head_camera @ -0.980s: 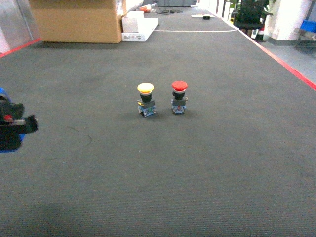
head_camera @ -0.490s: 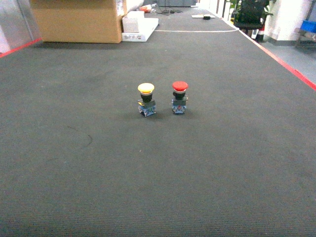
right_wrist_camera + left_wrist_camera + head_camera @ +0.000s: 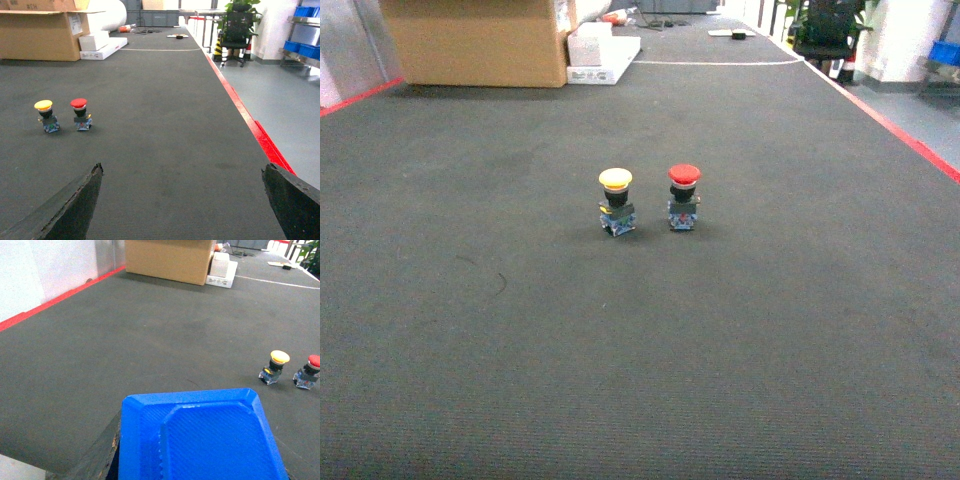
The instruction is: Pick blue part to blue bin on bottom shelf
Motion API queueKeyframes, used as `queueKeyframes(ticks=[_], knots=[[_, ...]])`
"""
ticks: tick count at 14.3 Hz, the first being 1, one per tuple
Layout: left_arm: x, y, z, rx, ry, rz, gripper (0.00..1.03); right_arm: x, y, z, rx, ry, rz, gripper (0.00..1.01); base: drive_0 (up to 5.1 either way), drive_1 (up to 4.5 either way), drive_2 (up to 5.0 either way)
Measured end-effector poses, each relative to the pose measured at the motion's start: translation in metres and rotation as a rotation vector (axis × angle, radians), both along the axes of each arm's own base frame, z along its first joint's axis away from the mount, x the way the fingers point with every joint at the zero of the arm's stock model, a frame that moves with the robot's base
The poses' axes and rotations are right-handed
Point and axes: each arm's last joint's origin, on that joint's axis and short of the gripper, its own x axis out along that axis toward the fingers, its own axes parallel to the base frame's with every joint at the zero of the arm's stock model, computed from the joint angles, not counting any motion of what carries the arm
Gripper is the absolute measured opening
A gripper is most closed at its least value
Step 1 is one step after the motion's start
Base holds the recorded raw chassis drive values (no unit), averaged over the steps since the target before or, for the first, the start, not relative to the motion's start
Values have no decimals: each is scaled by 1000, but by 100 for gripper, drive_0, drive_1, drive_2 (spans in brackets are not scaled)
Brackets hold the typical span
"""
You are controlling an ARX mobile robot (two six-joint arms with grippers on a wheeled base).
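Along the lower edge of the left wrist view, a blue moulded plastic part (image 3: 200, 437) with a ribbed, stepped face is seen filling the bottom centre, close under the camera; one dark finger (image 3: 95, 460) of the left gripper is visible at its left side, but whether the part is clamped cannot be told. Further right in that view, a yellow-capped push-button switch (image 3: 273, 367) and a red-capped push-button switch (image 3: 306, 372) are found standing upright just beside each other on the dark grey carpeted surface (image 3: 150, 340). A brown cardboard box (image 3: 475, 40) is placed at the upper left of the head view. No arm is seen in the head view, whereas a second ago the left gripper with the blue piece was shown at its left edge. At the lower corners of the right wrist view, the right gripper (image 3: 185, 200) is presented with its two dark fingers (image 3: 70, 205) spread wide apart, nothing between them.
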Motion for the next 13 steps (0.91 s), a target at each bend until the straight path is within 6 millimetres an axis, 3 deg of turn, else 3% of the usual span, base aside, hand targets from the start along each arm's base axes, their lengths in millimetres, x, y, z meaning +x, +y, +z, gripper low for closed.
queueKeyframes(ticks=[2,7,13], knots=[[0,0,0,0,0,0,45,0,0,0,0,0,0,98,-2,-97,92],[0,0,-1,4,4,-1,45,0,0,0,0,-4,0,98,-4,-390,382],[0,0,0,2,1,-3,45,0,0,0,0,0,0,98,-184,-184,-184]])
